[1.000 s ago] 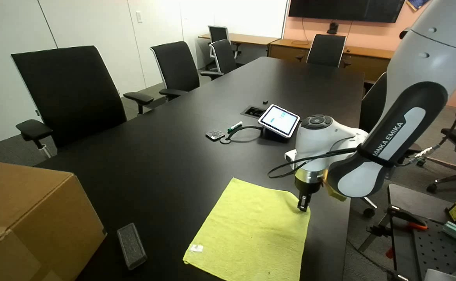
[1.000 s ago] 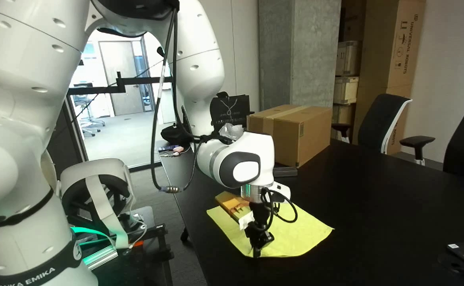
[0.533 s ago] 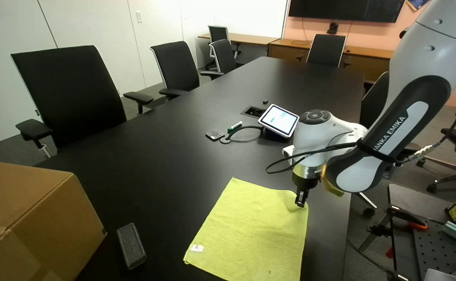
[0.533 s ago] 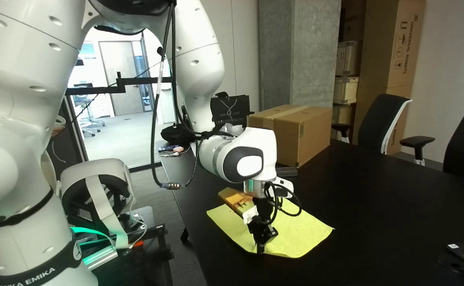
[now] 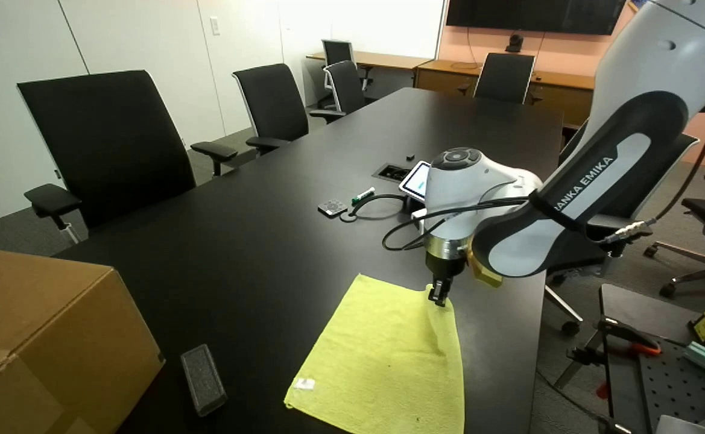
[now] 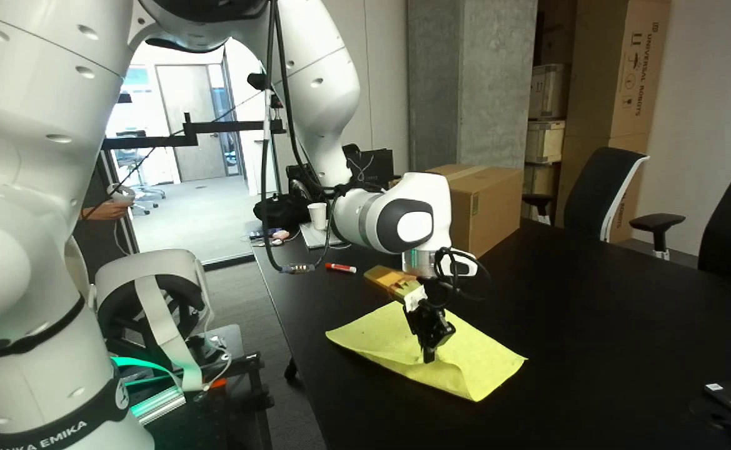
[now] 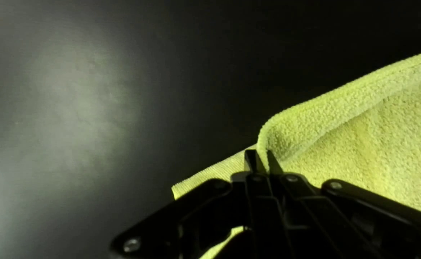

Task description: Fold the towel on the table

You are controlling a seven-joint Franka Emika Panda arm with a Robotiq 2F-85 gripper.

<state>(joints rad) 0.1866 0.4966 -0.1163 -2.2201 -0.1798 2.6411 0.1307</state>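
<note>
Your thin, plain yellow-green cloth towel (image 5: 376, 361) lies on the long, shiny black table (image 5: 256, 283). Your black two-finger gripper (image 7: 263, 160) pinches the towel's edge: the wrist view shows you the cloth squeezed between the dark fingertips (image 7: 250, 160). In an exterior view, that is by the towel's far right corner. The cloth there is lifted in a small fold, and most of the rest lies flat. To the left of the towel you see a dark grey oblong block (image 5: 203, 380), and left of that a big brown cardboard box (image 5: 56, 325). Farther away, a white tablet (image 5: 415, 179) with a bright screen is partly hidden by your white and black robot arm (image 5: 581, 184). Left of the tablet lies a green and white marker (image 5: 363, 196).
</note>
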